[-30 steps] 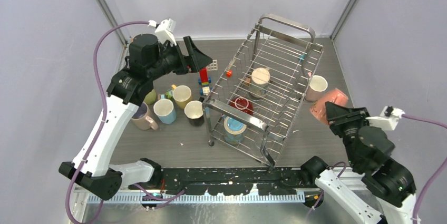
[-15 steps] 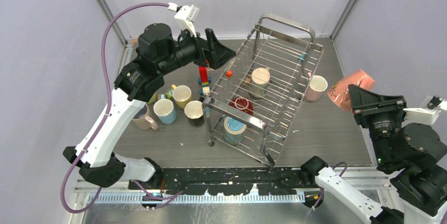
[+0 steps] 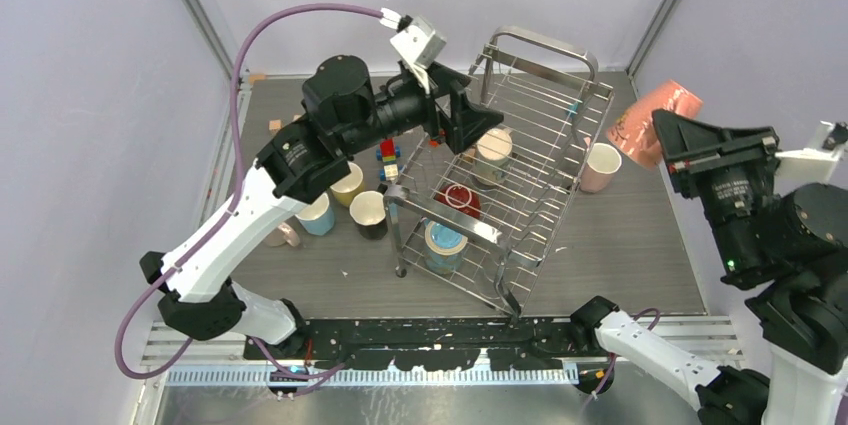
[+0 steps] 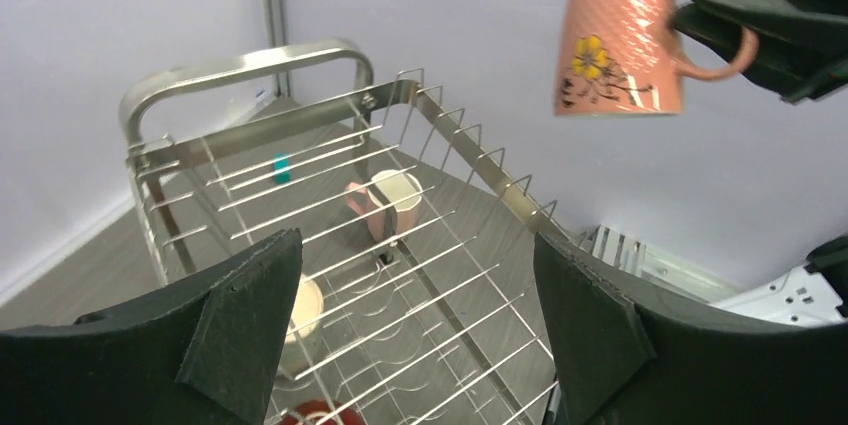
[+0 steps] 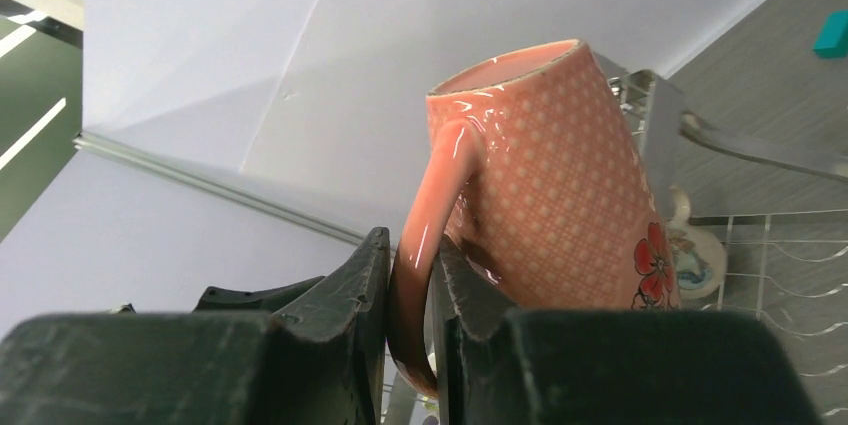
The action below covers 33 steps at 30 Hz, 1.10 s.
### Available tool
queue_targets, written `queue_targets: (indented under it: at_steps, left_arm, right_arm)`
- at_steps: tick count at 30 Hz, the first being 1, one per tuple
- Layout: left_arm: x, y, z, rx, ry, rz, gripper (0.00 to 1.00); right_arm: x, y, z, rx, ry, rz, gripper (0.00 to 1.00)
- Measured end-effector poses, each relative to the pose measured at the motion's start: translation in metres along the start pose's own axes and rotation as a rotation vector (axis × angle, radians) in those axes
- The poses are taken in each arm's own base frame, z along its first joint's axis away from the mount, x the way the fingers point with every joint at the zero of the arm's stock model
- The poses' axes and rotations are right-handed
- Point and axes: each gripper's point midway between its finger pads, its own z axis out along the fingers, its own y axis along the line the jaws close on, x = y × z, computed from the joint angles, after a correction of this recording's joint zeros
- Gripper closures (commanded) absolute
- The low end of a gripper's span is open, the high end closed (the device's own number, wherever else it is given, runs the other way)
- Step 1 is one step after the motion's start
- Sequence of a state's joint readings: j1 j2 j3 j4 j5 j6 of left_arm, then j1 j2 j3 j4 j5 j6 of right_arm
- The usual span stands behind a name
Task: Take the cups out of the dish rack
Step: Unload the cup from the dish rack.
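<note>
- Grey tabletop (image 3: pixel 620 255), enclosed by pale lilac walls, carries the dish rack (image 3: pixel 541 42), set at an angle near centre.
- Three cups are in the rack: cream mug (image 3: pixel 493 150), dark red mug (image 3: pixel 460 197), banded mug (image 3: pixel 443 243).
- My right gripper (image 5: pixel 415 265) is pinched narrow on the handle of the coral mug (image 3: pixel 650 123), held high near the right wall, well clear of the table.
- My left gripper (image 4: pixel 415 275) stands wide and empty above the rack, near the cream mug.
- Handling: glazed ceramic is rigid, brittle, slick and probably fairly heavy. A handle-only pinch may let the body swing. For the rack mugs I would take the handle or the rim wall.
- Change from a second ago: the coral mug has risen from low beside the table's right edge, and the left arm has swung from the table's left side to over the rack.
</note>
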<state>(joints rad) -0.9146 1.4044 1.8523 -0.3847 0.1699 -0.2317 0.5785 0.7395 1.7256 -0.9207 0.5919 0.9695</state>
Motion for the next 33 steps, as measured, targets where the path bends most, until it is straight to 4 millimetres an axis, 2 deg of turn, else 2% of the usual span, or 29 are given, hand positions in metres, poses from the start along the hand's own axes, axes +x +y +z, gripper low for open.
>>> queue_targets:
  at_steps: [6, 17, 21, 28, 33]
  left_arm:
    - [0.0, -0.015, 0.014, 0.048, -0.048, 0.119, 0.13]
    - [0.039, 0.0, 0.044, 0.005, -0.119, 0.295, 0.18]
    - [0.03, -0.002, 0.047, -0.004, -0.199, 0.331, 0.21]
    - [0.021, 0.002, 0.047, -0.037, -0.303, 0.357, 0.26]
    - [0.004, 0.006, 0.043, -0.079, -0.382, 0.365, 0.29]
  right_arm:
    - [0.019, 0.033, 0.026, -0.052, 0.059, 0.03, 0.99]
    - [0.053, 0.079, 0.059, -0.152, 0.165, 0.17, 0.99]
    - [0.062, 0.088, 0.065, -0.177, 0.191, 0.221, 0.99]
    - [0.084, 0.089, 0.077, -0.176, 0.245, 0.27, 0.99]
    - [0.087, 0.094, 0.077, -0.191, 0.266, 0.307, 0.99]
